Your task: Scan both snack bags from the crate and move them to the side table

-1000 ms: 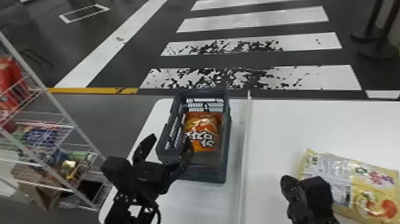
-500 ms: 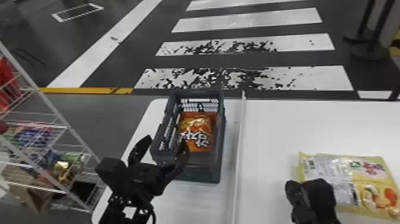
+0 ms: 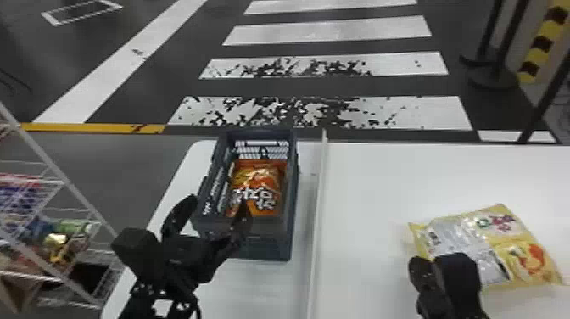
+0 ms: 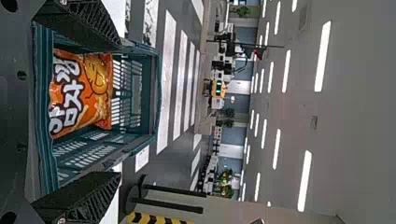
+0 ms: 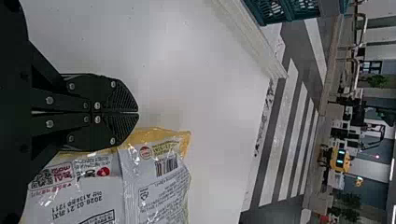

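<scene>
My left gripper [image 3: 216,212] stands open at the near end of the dark crate [image 3: 292,237], one finger over its near rim. Inside the crate lies an orange snack bag [image 3: 256,186]. In the left wrist view the orange bag [image 4: 81,91] shows between and beyond the spread fingers of the left gripper [image 4: 109,116]. My right gripper [image 3: 424,263] is shut at the near left edge of the yellow snack bag [image 3: 526,250], which lies on the right table. The right wrist view has the right gripper [image 5: 136,113] with its fingers together beside the yellow bag [image 5: 159,186].
The crate stands on a white table [image 3: 250,288], divided by a raised strip [image 3: 316,220] from the right-hand table [image 3: 373,178]. A wire rack [image 3: 63,182] with packaged goods stands at the left. Barrier posts [image 3: 494,78] stand behind at the right.
The head view has shifted slightly, so the crate and rack appear farther left. The left gripper keeps about the same place at the crate's near end. Nothing has been taken hold of.
</scene>
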Robot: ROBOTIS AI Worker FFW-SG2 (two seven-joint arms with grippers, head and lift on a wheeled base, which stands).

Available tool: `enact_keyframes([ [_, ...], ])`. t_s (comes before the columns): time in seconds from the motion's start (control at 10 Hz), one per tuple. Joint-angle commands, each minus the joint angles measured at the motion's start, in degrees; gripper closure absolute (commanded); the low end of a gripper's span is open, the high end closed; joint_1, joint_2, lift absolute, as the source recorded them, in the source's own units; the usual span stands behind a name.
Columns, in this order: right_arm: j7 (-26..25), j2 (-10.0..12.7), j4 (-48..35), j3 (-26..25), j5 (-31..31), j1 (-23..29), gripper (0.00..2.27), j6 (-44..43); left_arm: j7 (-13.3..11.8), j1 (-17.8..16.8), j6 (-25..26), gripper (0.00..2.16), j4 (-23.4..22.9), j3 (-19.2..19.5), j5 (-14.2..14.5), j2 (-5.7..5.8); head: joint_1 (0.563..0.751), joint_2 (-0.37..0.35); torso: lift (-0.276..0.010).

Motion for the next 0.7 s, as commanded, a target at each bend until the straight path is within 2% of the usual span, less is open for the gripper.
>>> enact_keyframes([
  [0.0,0.1,0.0,-0.4,-1.9,-0.1,0.5,2.25,0.0,0.0,0.0,0.0,0.04,0.1,0.0,0.0,-0.08,0.695,0.165,-0.099],
  [0.6,0.2,0.0,-2.6,-7.2,-0.7,2.8,2.25,1.1,-0.2,0.0,0.0,0.04,0.3,-0.2,0.0,-0.26,0.695,0.084,-0.099],
])
